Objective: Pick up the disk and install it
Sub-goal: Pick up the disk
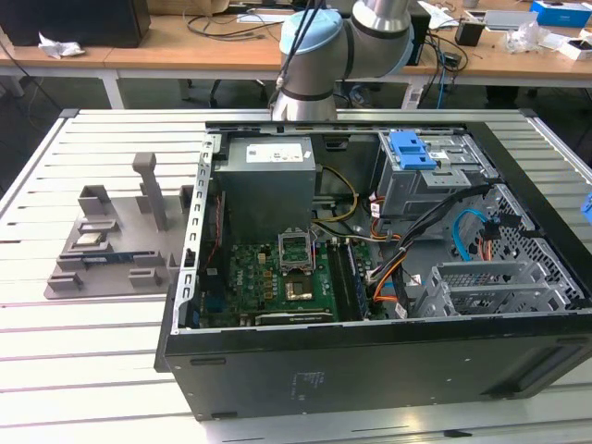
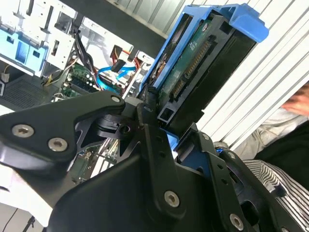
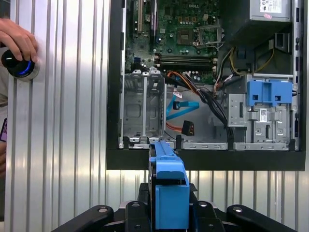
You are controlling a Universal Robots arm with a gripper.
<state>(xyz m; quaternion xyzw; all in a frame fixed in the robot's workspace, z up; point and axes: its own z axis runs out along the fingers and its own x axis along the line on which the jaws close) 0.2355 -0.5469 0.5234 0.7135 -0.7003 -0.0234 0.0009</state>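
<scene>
The gripper (image 2: 169,124) is clamped on the disk (image 2: 203,63) in the second wrist view, pressing its blue bracket (image 2: 248,24) from two sides; the disk is tilted, with its connector edge showing. In the first wrist view the disk (image 3: 169,186) hangs above the slatted table (image 3: 72,145), just outside the black wall of the computer case (image 3: 203,162) and near a grey cage (image 3: 142,113). A hand (image 3: 17,38) rests on a button (image 3: 19,67). In the exterior view the arm (image 1: 319,46) stands behind the case, whose power supply (image 1: 268,185) carries a white label (image 1: 277,151).

computer case (image 1: 370,370) open on slatted table (image 1: 83,370) | robot arm (image 1: 319,46) at far edge | grey fixture (image 1: 120,240) beside case
</scene>
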